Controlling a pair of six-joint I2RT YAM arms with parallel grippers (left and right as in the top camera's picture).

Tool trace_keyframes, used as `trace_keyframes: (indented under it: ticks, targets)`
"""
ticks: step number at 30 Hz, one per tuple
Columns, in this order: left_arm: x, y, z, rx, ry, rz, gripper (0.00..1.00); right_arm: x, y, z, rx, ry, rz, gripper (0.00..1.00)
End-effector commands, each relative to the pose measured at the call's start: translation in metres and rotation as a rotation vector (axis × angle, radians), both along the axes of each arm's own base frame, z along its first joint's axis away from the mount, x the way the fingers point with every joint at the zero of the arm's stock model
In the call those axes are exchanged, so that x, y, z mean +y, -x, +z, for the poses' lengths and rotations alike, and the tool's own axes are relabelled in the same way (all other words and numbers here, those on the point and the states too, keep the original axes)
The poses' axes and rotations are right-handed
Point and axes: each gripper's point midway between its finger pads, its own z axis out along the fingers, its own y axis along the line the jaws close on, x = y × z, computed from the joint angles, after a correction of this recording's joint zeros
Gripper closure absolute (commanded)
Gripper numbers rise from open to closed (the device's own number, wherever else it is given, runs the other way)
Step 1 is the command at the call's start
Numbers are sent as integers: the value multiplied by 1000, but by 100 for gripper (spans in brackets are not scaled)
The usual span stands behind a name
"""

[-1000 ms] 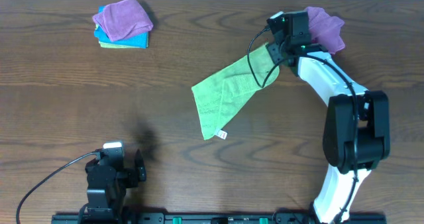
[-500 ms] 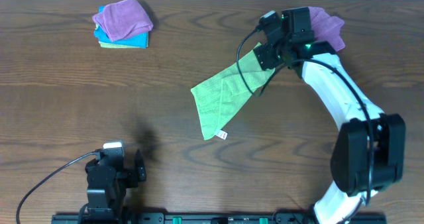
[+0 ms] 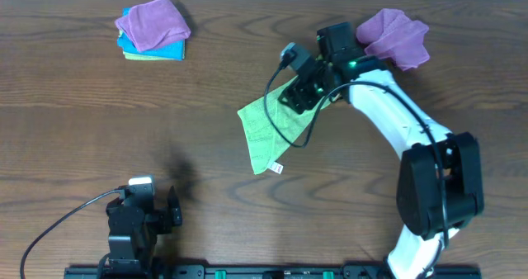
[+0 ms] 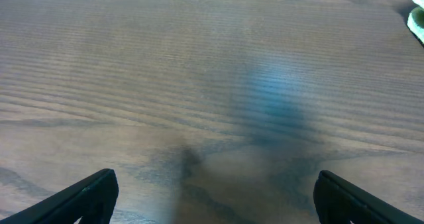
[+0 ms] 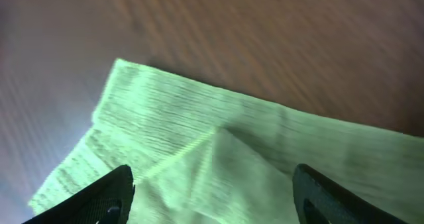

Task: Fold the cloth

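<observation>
Cloth [image 3: 266,134] lies mid-bench [image 3: 82,130], its far end under the right arm [image 3: 388,114]. One fold looks laid: the right wrist view shows a doubled layer with skewed edges, and the tag [image 3: 277,168] corner pokes out on the near side. Probably another fold plus squaring left. Right jaws are spread wide just above the cloth, gripping nothing. Left arm [image 3: 132,229] sits at the near edge, jaws open over bare wood. Open room to the left and near side. Purple cloth [image 3: 396,35] is close behind the right arm; stack of cloths [image 3: 153,30] is well apart.
</observation>
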Motion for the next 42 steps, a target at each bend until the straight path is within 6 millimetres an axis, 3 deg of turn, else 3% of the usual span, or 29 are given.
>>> trace_keyframes:
  ticks: [1,13,23,30,42]
  targets:
    - [2,3,-10,30,-24,1,5,8,7,-15,23,29,42,24]
    - [2,3,-10,30,-24,1,5,-4,15,-33,62,128,35,44]
    - [2,3,-10,30,-24,1,5,-3,19,-37,78,136,42,44]
    - [2,3,-10,30,-24,1,5,-1,23,-59,123,153,51,45]
    - [2,3,-10,30,-24,1,4,-2,14,-62,87,170,39,53]
